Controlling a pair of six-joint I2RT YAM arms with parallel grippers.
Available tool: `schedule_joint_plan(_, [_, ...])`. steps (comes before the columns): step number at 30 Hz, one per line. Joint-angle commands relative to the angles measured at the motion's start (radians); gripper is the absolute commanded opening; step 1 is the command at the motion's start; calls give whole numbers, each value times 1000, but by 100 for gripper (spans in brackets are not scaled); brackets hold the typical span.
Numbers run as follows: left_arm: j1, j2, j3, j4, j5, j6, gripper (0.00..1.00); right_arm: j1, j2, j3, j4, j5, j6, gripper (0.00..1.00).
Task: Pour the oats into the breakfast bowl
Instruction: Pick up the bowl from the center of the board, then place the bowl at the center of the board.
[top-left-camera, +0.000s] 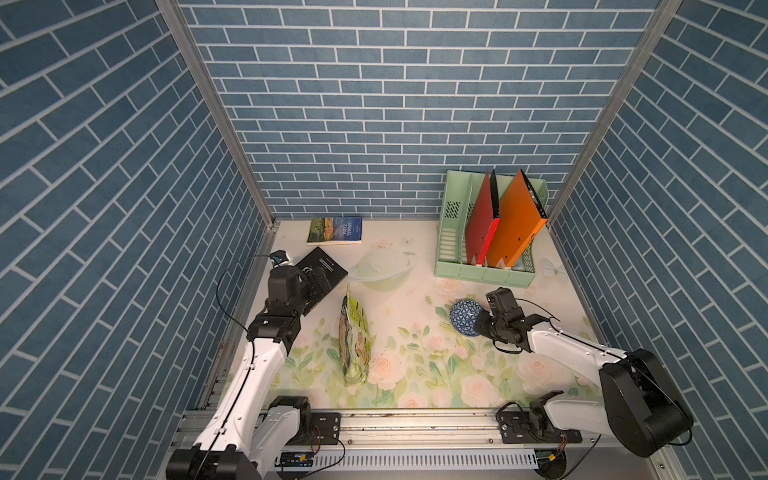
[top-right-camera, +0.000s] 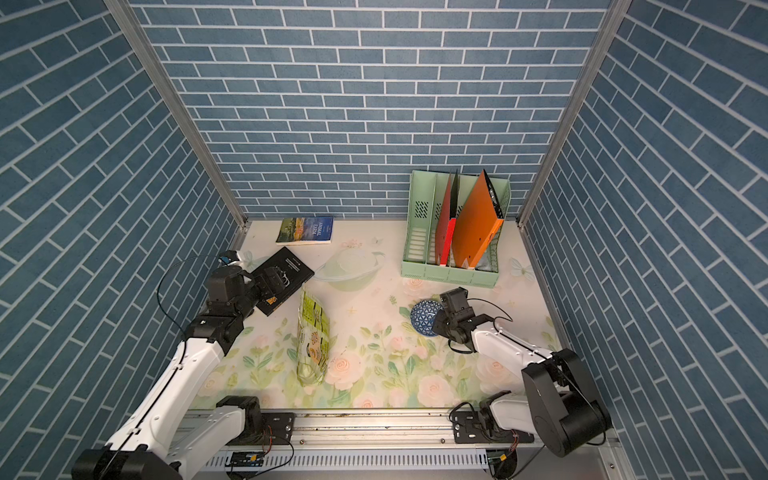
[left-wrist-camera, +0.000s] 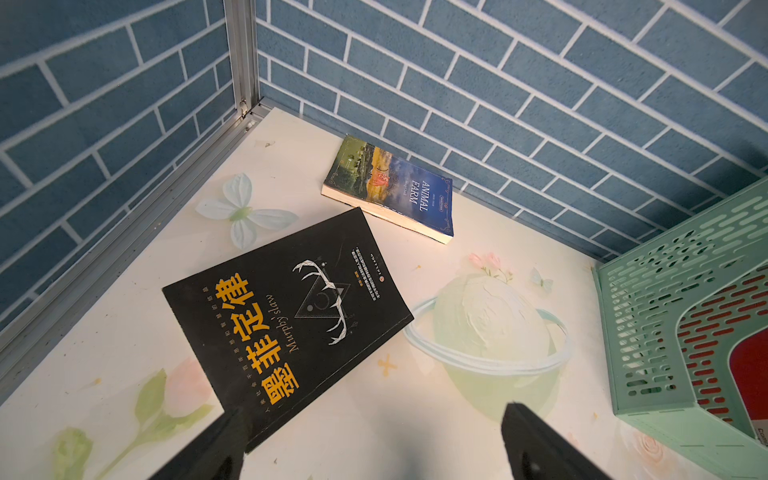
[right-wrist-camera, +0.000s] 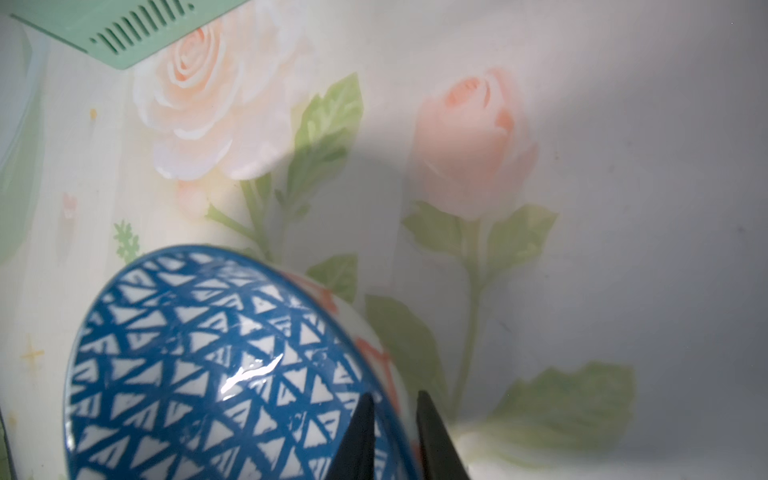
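The oats are hidden inside a glossy green pouch (top-left-camera: 354, 340) (top-right-camera: 312, 336) that lies on the flowered cloth left of centre. The breakfast bowl (top-left-camera: 464, 318) (top-right-camera: 424, 316) (right-wrist-camera: 199, 357), with blue-and-white triangles and a dark blue rim, is at the right and stands tilted. My right gripper (top-left-camera: 482, 322) (top-right-camera: 438, 322) (right-wrist-camera: 395, 395) is shut on its rim, one finger on each side. My left gripper (top-left-camera: 322, 286) (top-right-camera: 274, 282) (left-wrist-camera: 372, 409) hangs open over the corner of a black book (left-wrist-camera: 286, 320), left of and behind the pouch, holding nothing.
A mint file rack (top-left-camera: 453, 232) with a red folder and an orange folder stands at the back right, close behind the bowl. An "Animal Farm" paperback (top-left-camera: 335, 230) lies against the back wall. A pale green ringed planet picture (top-left-camera: 380, 268) is printed on the cloth.
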Motion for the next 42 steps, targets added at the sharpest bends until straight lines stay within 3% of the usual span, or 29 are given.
schedule_joint_plan(1, [1, -3, 10, -14, -8, -2, 100, 29, 6, 42, -22, -4, 6, 8])
schedule_joint_plan(4, [1, -3, 6, -11, -8, -2, 100, 83, -9, 73, -51, -41, 34, 0])
schedule_joint_plan(10, [0, 12, 7, -13, -2, -5, 100, 294, -31, 108, 3, -76, 169, 0])
schedule_joint_plan(17, [1, 19, 11, -17, -2, -4, 100, 505, 150, 226, 42, -76, 222, 0])
schedule_joint_plan(22, [1, 14, 11, -19, -8, -4, 100, 578, 285, 313, 15, -64, 231, 0])
schedule_joint_plan(26, [1, 17, 10, -16, -9, -5, 100, 604, 310, 322, -7, -61, 239, 2])
schedule_joint_plan(30, [1, 26, 14, -23, -15, -4, 100, 618, 309, 329, -63, -43, 229, 28])
schedule_joint_plan(34, [1, 30, 17, -30, -24, -5, 100, 618, 249, 361, -91, -16, 129, 71])
schedule_joint_plan(35, [1, 31, 17, -29, -26, -4, 100, 618, 236, 399, -131, 11, 85, 77])
schedule_joint_plan(39, [1, 33, 17, -29, -25, -5, 100, 622, 195, 584, -296, 127, -53, 81])
schedule_joint_plan(42, [1, 35, 20, -34, -35, -5, 100, 635, 170, 683, -280, 127, -108, 81])
